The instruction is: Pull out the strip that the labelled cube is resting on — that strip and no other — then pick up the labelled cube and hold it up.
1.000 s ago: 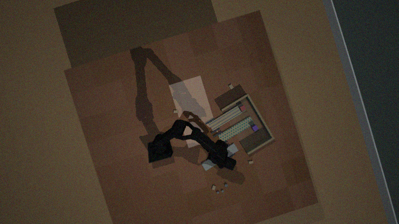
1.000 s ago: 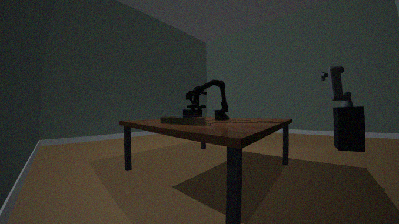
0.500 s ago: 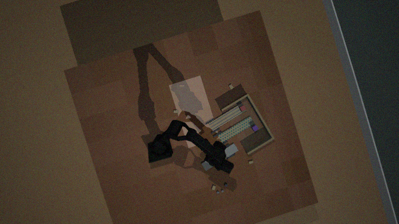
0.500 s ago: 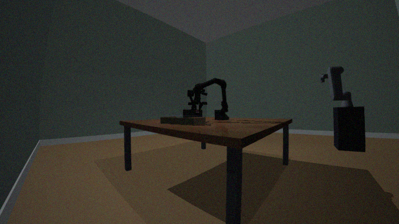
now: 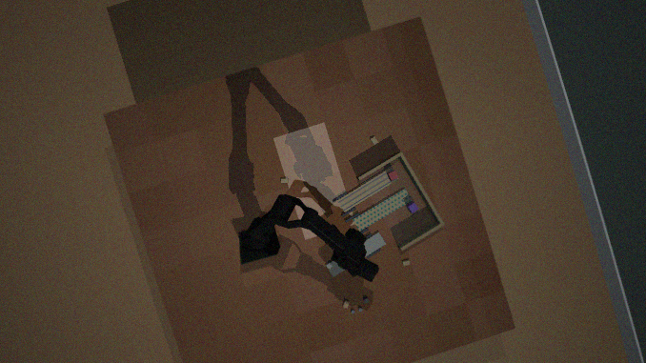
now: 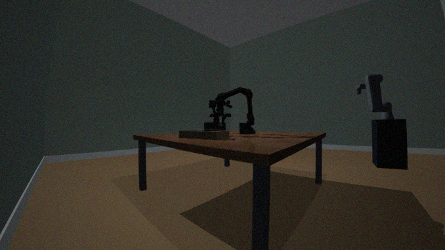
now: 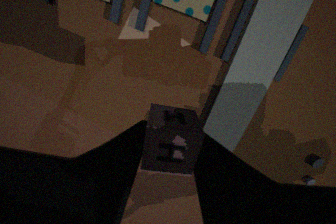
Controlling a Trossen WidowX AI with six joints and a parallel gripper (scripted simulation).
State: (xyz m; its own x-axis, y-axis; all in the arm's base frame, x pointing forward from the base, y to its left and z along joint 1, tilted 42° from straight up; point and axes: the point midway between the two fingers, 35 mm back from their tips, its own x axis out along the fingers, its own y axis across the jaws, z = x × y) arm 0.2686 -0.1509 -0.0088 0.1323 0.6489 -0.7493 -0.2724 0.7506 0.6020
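Wrist: labelled cube (image 7: 172, 145) clamped betw. fingers, above table (image 7: 49, 90).

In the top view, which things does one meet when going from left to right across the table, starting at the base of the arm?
Arm base → pale sheet → striped strip → red cube → purple cube → right wall of the tray.

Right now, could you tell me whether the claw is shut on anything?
Shut on the labelled cube: in the wrist view the claw has a dark finger against each side of it.
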